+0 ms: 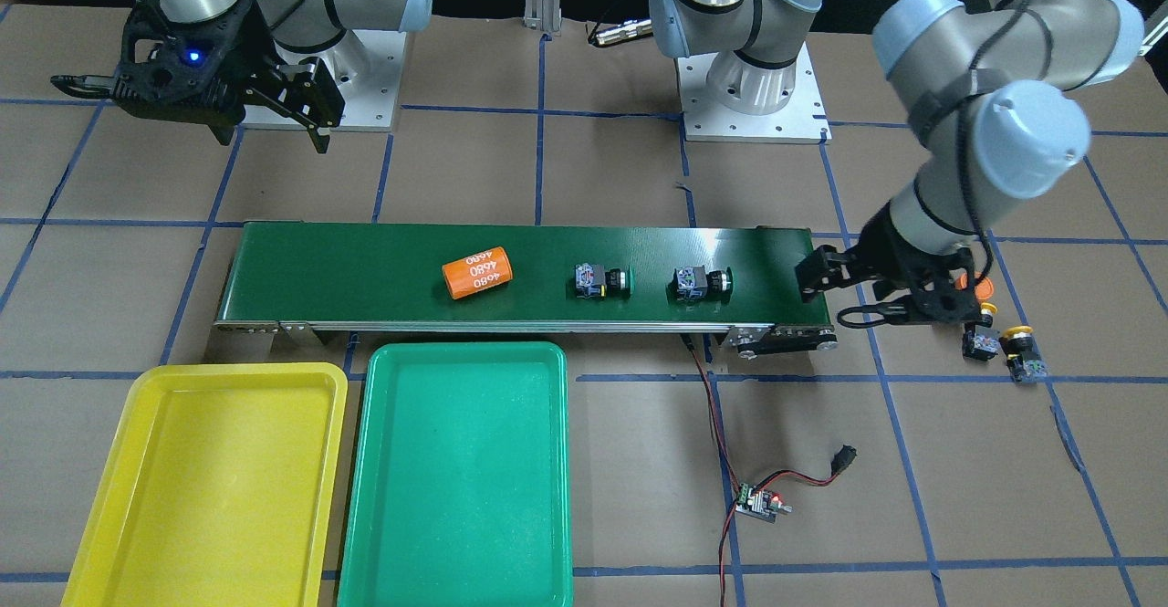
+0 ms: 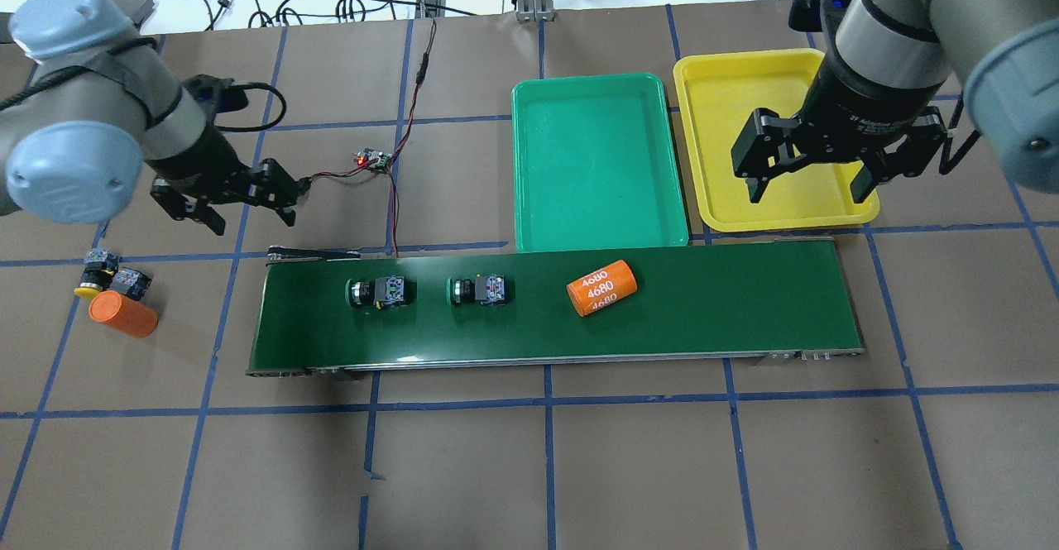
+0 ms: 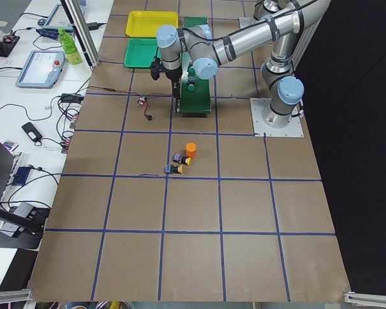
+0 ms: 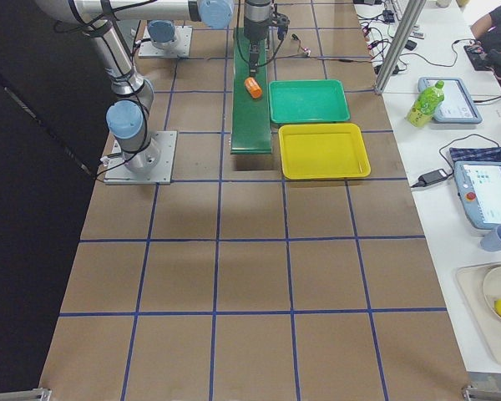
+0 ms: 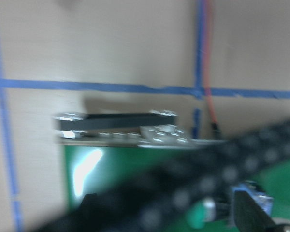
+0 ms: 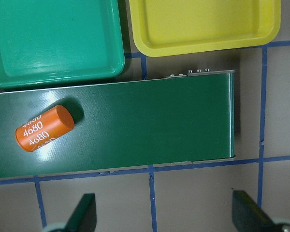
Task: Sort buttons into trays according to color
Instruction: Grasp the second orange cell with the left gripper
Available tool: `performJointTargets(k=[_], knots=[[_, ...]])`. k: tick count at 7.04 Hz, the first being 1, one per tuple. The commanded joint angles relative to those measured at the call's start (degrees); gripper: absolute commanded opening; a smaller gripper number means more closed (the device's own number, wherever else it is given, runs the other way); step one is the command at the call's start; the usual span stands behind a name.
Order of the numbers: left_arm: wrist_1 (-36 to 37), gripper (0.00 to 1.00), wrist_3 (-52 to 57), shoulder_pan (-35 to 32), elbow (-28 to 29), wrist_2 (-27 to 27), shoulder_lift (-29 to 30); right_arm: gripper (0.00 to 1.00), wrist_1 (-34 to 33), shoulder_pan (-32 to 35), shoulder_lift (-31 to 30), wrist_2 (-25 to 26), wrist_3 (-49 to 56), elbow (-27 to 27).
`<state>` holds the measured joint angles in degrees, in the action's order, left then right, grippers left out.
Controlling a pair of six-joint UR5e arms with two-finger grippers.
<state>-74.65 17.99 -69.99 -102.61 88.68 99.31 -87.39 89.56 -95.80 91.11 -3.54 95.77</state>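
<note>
My left gripper [image 2: 248, 217] is open wide and holds nothing. It hangs over the table at about 10 o'clock from the first green-cap button [image 2: 379, 292]. That button lies on its side on the conveyor belt [image 2: 745, 302], and the second green-cap button [image 2: 481, 289] is at its 3 o'clock. The yellow-cap buttons [image 1: 1022, 353] sit on the table off the belt's end, beside an orange cylinder [image 2: 122, 314]. Another orange cylinder [image 2: 601, 288] lies on the belt. I think these buttons are small, light and hard. The round cap could roll or slip, so I would pinch the blocky body across its flat sides. My right gripper [image 2: 809, 194] is open wide too, high over the belt, near the yellow tray [image 2: 728, 120]. The green tray [image 2: 596, 161] is at its 9 o'clock. Both trays have nothing in them.
</note>
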Motion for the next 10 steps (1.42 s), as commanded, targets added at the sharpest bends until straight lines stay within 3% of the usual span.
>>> performJointTargets(k=[1, 3, 6, 9, 10], knots=[[-0.42, 1.0, 17.35, 13.5, 1.09, 0.44, 3.06, 1.0, -0.06, 0.0, 0.0, 0.04, 0.02, 0.03], [6.74, 1.0, 29.84, 22.33, -0.48, 2.45, 7.1, 1.0, 0.2, 0.0, -0.09, 0.04, -0.06, 0.03], [11.86, 1.0, 30.35, 23.15, -7.14, 2.29, 8.09, 1.0, -0.06, 0.0, -0.09, 0.04, 0.02, -0.06], [12.86, 1.0, 30.17, 23.06, -8.13, 2.03, 7.91, 1.0, -0.15, 0.0, -0.09, 0.04, 0.29, -0.06], [13.03, 0.47, 30.26, 22.89, -8.13, 2.29, 8.0, 1.0, 0.2, 0.0, -0.09, 0.04, 0.03, -0.06]])
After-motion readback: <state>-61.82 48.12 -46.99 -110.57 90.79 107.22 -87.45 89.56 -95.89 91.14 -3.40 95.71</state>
